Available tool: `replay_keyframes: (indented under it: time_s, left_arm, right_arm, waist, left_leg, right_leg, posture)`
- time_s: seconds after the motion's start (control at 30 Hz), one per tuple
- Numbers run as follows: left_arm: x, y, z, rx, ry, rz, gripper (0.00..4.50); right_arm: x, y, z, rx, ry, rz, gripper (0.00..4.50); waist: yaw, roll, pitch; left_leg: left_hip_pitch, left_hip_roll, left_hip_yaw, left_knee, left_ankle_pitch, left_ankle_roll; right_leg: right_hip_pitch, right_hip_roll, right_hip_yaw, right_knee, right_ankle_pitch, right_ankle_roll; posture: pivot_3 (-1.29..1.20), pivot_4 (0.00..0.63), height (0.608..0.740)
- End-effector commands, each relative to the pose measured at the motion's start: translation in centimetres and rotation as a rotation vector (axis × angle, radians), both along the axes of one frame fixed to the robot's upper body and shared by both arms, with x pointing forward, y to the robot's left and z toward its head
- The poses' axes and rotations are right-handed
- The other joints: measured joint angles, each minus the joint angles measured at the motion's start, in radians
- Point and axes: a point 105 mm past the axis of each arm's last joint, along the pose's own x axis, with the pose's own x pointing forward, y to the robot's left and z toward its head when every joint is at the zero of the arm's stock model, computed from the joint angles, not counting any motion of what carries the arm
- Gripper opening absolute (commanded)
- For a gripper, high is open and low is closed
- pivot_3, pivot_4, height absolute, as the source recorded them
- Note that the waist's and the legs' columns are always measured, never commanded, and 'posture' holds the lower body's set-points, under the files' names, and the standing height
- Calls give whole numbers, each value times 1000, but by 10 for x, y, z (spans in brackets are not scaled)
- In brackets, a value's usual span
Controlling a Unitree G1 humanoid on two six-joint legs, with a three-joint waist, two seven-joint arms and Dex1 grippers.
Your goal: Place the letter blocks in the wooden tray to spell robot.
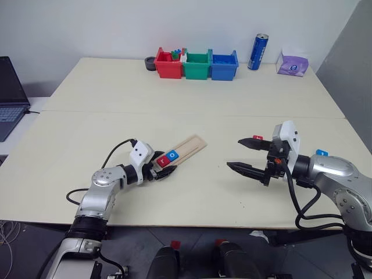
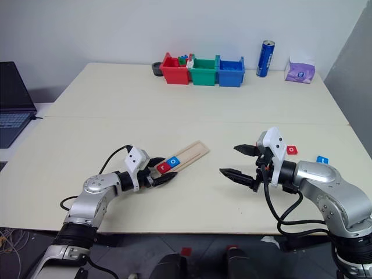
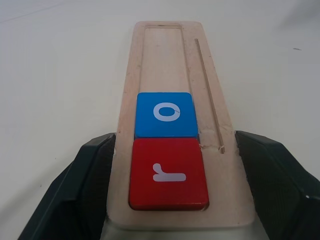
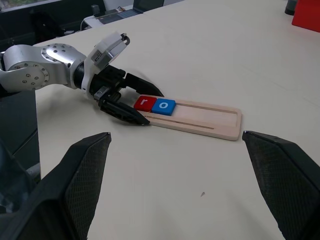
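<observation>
From the head views, the wooden tray (image 1: pixel 187 147) is lying slanted near the front of the table (image 1: pixel 174 104), with a red tile (image 1: pixel 162 160) and a blue tile (image 1: pixel 173 155) seated side by side at its near end; the left gripper (image 1: pixel 164 170) is straddling that end, a finger at each long edge, apparently steadying the strip. The right gripper (image 2: pixel 242 163) is being held wide open and empty, well apart from the tray, while a loose red tile (image 2: pixel 292 150) and a loose blue tile (image 2: pixel 322 159) are lying just beyond it. From the left wrist view, the tray's shallow groove is being shown bare past the "o" (image 3: pixel 165 114), the "r" (image 3: pixel 168 173) sitting touching it — flat, glossy squares with white lowercase letters. The tiles are judged to be light, stiff and somewhat slick, best pinched across opposite edges; the pale strip is likely to slide if nudged. From the right wrist view, the right gripper's fingers (image 4: pixel 80 180) are standing far apart, with the tray well ahead of them.
</observation>
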Motion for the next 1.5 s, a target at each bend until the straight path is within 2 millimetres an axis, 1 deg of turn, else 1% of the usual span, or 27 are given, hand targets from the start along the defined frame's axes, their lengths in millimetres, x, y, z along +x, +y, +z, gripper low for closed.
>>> replay_keyframes:
  time_s: [0.03, 0.17, 0.23, 0.3, 0.4, 0.6, 0.77, 0.93, 1.23, 1.3, 1.33, 1.37, 1.5]
  left_arm:
    - [-9, -17, 1, 17, -10, -122, 3389]
    - [-30, -37, 3, 46, -10, -320, 3389]
    - [-38, -41, 0, 74, -9, -398, 3389]
    - [-41, -42, -2, 103, -6, -456, 3389]
    - [-39, -44, -5, 139, -11, -524, 3389]
    - [-25, -51, -5, 184, -39, -612, 3389]
    - [-17, -56, -13, 232, -39, -682, 3389]
    - [-8, -62, -10, 227, -56, -698, 3389]
    - [-8, -66, -7, 198, -50, -720, 3389]
    - [-7, -66, -6, 196, -49, -720, 4127]
    - [-7, -66, -6, 196, -49, -720, 4394]
    - [-7, -66, -6, 197, -52, -719, 4483]
    - [-4, -64, -2, 196, -64, -708, 4483]
  right_arm:
    - [-5, -2, 14, 10, -60, 5, 4500]
    - [-5, -4, 11, -14, -63, 10, 4500]
    - [-7, -5, 10, -29, -65, 23, 4500]
    - [-8, -6, 9, -45, -67, 41, 4500]
    - [-11, -8, 7, -67, -68, 76, 4500]
    - [-16, -9, 1, -136, -85, 158, 4500]
    - [-15, -8, -1, -142, -92, 172, 4500]
    - [-13, -7, 0, -141, -100, 173, 4500]
    - [-13, -7, 2, -129, -97, 162, 4500]
    - [-12, -6, 2, -127, -97, 162, 4500]
    - [-12, -6, 2, -126, -97, 162, 4500]
    - [-12, -5, 2, -125, -97, 162, 4500]
    - [-9, -3, 2, -118, -98, 164, 4500]
  waist:
    - [0, 0, 0]
    - [-1, 0, 0]
    - [-1, 0, 0]
    - [-1, 0, 0]
    - [-1, 0, 0]
    - [0, 0, 0]
    - [0, 0, 0]
    - [1, 0, 0]
    - [1, 0, 0]
    - [1, 0, 0]
    - [0, 0, 0]
    - [-1, 0, 0]
    - [-1, 0, 0]
  left_leg:
    - [0, 0, 0, 0, 0, 0]
    - [0, 0, 0, 0, 0, 0]
    - [0, 0, 1, 0, 0, 0]
    - [0, 0, 0, 0, 0, 0]
    - [0, 0, 0, 0, 0, 0]
    - [0, -1, 1, 0, 0, 0]
    - [0, -1, 1, 0, 0, 0]
    - [0, -1, 1, 1, 0, 0]
    - [0, -1, 1, 1, 0, 0]
    - [0, -1, 1, 1, 0, 0]
    - [0, -1, 1, 1, 0, 0]
    - [0, -1, 1, 1, 0, 0]
    - [0, -1, 1, 1, 0, 0]
  right_leg:
    - [0, 0, 0, 0, 0, 0]
    - [0, 0, 0, 0, 0, 0]
    - [0, 0, 0, 0, 0, 0]
    - [0, 0, 0, 0, 0, 0]
    - [0, 1, 0, 0, 0, 0]
    - [0, 1, -2, -1, 0, 0]
    - [0, 1, -2, -1, 0, 0]
    - [0, 1, -2, -1, 0, 0]
    - [0, 1, -2, 0, 0, 0]
    - [0, 1, -2, 0, 0, 0]
    - [0, 1, -2, 0, 0, 0]
    - [0, 1, -2, 0, 0, 0]
    - [0, 1, -2, 0, 0, 0]
  posture:
    - [0, 150, 740]
    - [0, 150, 740]
    - [0, 150, 740]
    - [0, 150, 740]
    - [0, 150, 740]
    - [0, 150, 740]
    - [0, 150, 740]
    - [0, 150, 740]
    - [0, 150, 740]
    - [0, 150, 740]
    - [0, 150, 740]
    - [0, 150, 740]
    - [0, 150, 740]
